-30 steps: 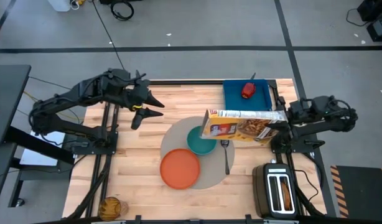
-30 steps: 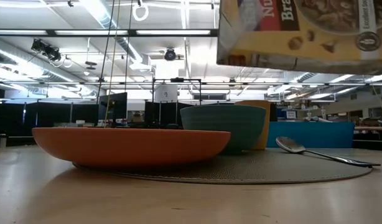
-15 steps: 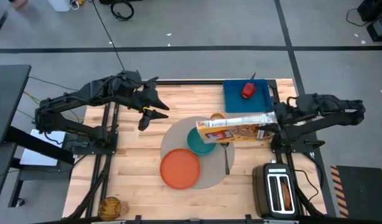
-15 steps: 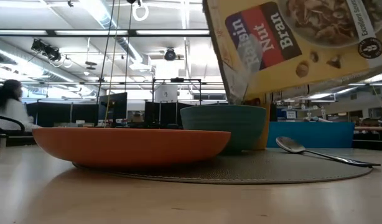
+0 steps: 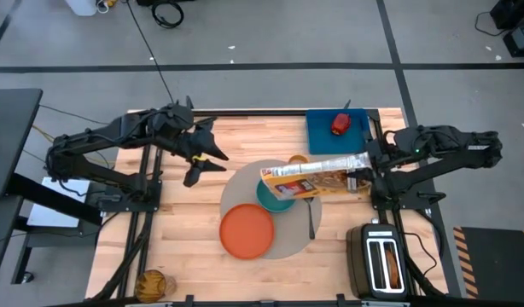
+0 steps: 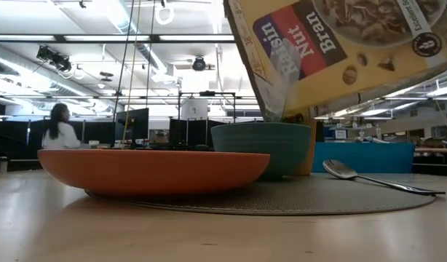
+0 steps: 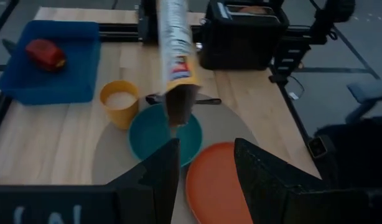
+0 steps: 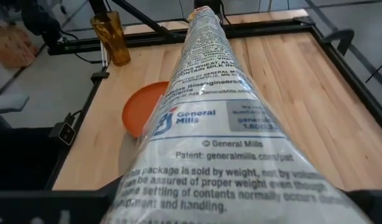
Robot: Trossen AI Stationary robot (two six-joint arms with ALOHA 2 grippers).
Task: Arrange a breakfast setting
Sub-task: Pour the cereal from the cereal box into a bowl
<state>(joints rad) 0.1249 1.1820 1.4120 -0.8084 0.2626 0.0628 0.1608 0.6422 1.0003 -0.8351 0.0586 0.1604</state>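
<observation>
Right gripper (image 5: 370, 164) clamped on cereal box (image 5: 316, 177), box tipped mouth-down over teal bowl (image 5: 275, 194). Left gripper (image 5: 206, 162) hovers over bare bench (image 5: 185, 222) left of mat, fingers apart, nothing held. Grey mat (image 5: 289, 243) carries bowl, orange plate (image 5: 246, 231), spoon (image 5: 311, 217); orange cup (image 7: 119, 103) just beside bowl. Blue board (image 5: 352, 136) with red pepper (image 5: 340, 124) at far edge. Toaster (image 5: 381, 259) near right corner. Amber jar (image 5: 149, 284) at near-left edge. Person (image 6: 57, 135) seated in far background.
</observation>
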